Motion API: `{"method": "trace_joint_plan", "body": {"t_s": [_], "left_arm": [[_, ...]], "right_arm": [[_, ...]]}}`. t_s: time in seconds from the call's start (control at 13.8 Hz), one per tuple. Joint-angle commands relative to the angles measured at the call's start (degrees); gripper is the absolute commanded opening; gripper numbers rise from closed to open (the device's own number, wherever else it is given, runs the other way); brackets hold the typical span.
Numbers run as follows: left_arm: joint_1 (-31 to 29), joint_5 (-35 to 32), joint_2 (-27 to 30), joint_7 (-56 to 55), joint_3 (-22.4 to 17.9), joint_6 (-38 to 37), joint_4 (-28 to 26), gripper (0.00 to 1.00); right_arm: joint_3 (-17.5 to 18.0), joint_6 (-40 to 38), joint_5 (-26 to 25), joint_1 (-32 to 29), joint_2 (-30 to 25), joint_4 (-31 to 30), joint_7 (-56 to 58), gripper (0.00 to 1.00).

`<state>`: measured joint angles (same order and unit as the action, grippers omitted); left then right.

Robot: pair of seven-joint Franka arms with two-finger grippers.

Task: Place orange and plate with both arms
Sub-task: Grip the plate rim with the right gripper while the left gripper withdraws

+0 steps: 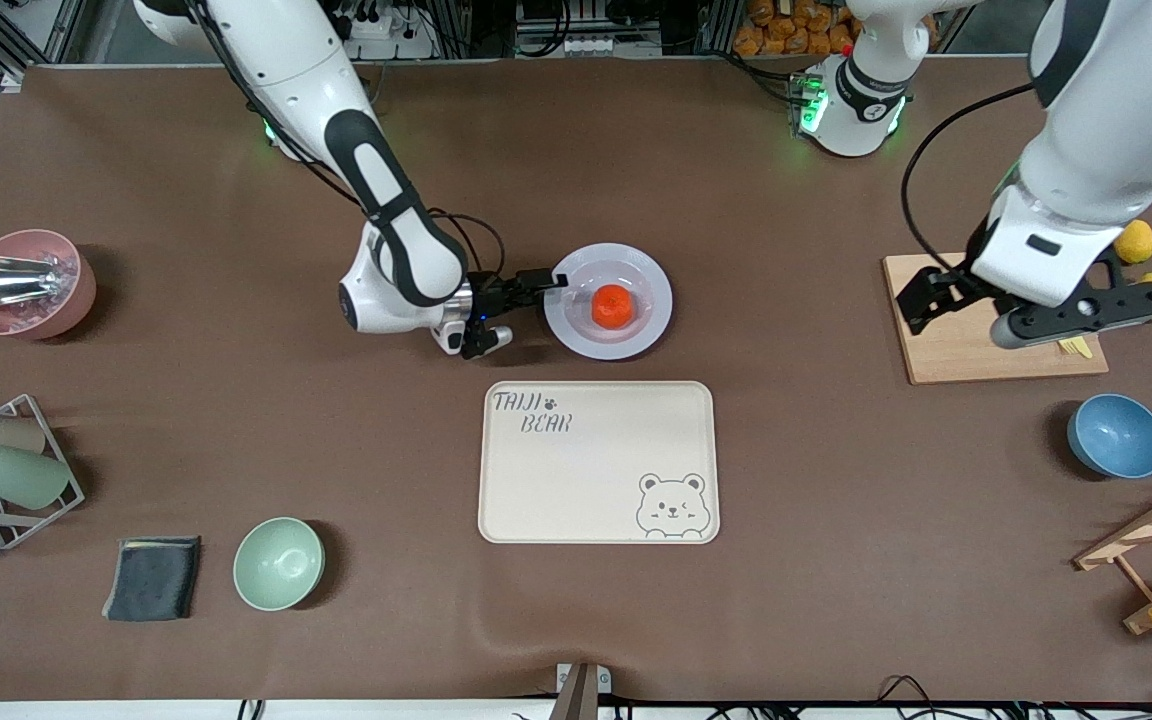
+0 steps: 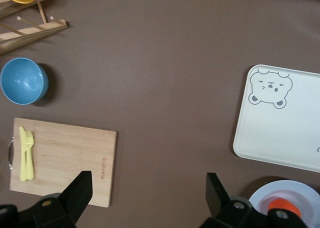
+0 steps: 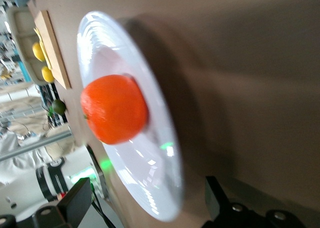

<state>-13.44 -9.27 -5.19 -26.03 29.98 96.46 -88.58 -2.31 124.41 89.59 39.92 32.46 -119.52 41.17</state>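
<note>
The orange [image 1: 612, 306] sits in the middle of the pale plate [image 1: 651, 300], which lies on the brown table a little farther from the front camera than the cream bear tray. My right gripper [image 1: 536, 300] is low at the plate's edge toward the right arm's end. It is open, and in the right wrist view the plate [image 3: 150, 158] has its rim between the fingers of the right gripper [image 3: 145, 203], with the orange [image 3: 114, 115] just past them. My left gripper [image 1: 931, 300] hangs open and holding nothing over the wooden cutting board [image 1: 946, 350]. In the left wrist view the left gripper [image 2: 147, 193] has bare table between its fingers.
The cream bear tray [image 1: 596, 465] lies nearer the front camera than the plate. Yellow lemons [image 1: 1136, 242] sit beside the cutting board, a blue bowl [image 1: 1116, 435] nearer the camera. A green bowl [image 1: 278, 563], dark cloth [image 1: 151, 578], cup rack [image 1: 6, 465] and pink bowl [image 1: 26, 285] stand toward the right arm's end.
</note>
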Motion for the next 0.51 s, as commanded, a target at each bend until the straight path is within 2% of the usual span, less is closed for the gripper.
{"method": "trace_joint_plan", "body": {"t_s": [0.0, 0.14, 0.29, 0.36, 0.43], "left_arm": [[-1.7, 1.2, 1.1, 3.2, 0.4, -4.4, 2.6, 1.00], [-1.7, 1.2, 1.3, 3.3, 0.4, -5.1, 2.8, 1.00], [-3.2, 1.9, 1.5, 3.4, 0.6, -6.3, 3.1, 1.00], [-3.7, 3.1, 1.5, 3.4, 0.5, -7.8, 4.5, 1.00], [-4.4, 3.5, 1.4, 3.4, 0.4, -9.6, 5.4, 1.00]], "right_arm": [[-0.4, 4.6, 7.3, 5.9, 0.5, 0.6, 0.8, 1.00], [-0.4, 4.8, 7.8, 5.6, 1.5, 0.8, 3.6, 1.00], [-0.4, 4.9, 7.9, 5.3, 2.9, 0.8, 9.6, 0.10], [-0.4, 4.9, 8.6, 5.3, 3.3, 0.8, 12.1, 0.00], [-0.4, 4.9, 9.2, 5.3, 3.4, 0.8, 13.4, 0.00]]}}
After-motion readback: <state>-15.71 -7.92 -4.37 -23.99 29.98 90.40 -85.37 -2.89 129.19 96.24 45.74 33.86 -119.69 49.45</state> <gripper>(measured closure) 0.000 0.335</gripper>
